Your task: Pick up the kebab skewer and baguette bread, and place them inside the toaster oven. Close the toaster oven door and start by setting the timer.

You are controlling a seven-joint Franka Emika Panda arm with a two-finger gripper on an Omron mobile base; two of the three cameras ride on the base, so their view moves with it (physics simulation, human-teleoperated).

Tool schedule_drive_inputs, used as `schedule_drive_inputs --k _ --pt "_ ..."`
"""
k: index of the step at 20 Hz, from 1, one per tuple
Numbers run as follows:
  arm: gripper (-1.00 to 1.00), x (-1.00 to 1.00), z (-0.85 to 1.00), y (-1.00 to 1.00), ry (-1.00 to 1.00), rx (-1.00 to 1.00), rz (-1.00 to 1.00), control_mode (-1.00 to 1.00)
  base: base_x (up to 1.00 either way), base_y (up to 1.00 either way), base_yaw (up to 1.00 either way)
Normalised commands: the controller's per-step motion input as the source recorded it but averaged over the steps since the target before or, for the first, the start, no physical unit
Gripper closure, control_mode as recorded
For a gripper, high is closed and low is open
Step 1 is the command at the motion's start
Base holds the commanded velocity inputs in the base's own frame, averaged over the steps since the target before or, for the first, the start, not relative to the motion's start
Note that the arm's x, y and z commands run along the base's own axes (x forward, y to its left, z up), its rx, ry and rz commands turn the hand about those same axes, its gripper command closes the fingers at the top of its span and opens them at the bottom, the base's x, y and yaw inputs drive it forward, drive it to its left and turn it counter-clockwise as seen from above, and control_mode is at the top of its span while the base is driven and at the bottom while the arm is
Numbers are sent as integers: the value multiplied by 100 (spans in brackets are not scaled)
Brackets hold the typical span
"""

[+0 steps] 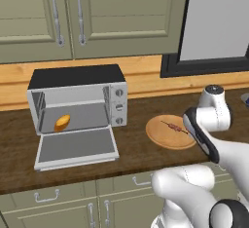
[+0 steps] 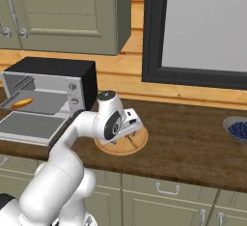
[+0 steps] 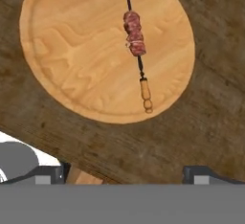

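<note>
The kebab skewer (image 3: 135, 41) lies on a round wooden plate (image 3: 72, 50), a dark stick with reddish meat chunks and a pale wooden handle. My gripper (image 3: 124, 174) hangs above the plate's near edge, open, its fingertips (image 3: 201, 173) far apart and holding nothing. From the base, the plate (image 1: 163, 137) with the skewer (image 1: 174, 126) sits right of the toaster oven (image 1: 78, 78). The toaster oven door (image 1: 77, 146) is folded down flat. The baguette bread (image 1: 62, 123) rests inside on the oven floor, also seen as the baguette (image 2: 21, 103) from the right.
A bowl of blueberries (image 2: 237, 129) stands at the far right of the dark wooden counter (image 2: 193, 143). Upper cabinets hang over the oven, and a dark-framed window (image 2: 202, 32) is behind the plate. The oven's knobs (image 1: 118, 106) run down its right side.
</note>
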Motion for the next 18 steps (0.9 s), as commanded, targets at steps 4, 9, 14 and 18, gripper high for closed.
schedule_drive_inputs --k 4,9,14,18 --pt "-100 46 -41 -37 17 0 0 -100 0 0 0" --pt "-100 38 -39 -14 14 0 0 -100 0 0 0" --pt "-100 28 -21 -5 4 0 0 -100 0 0 0" --pt "-100 14 -26 -2 2 0 0 -100 0 0 0"
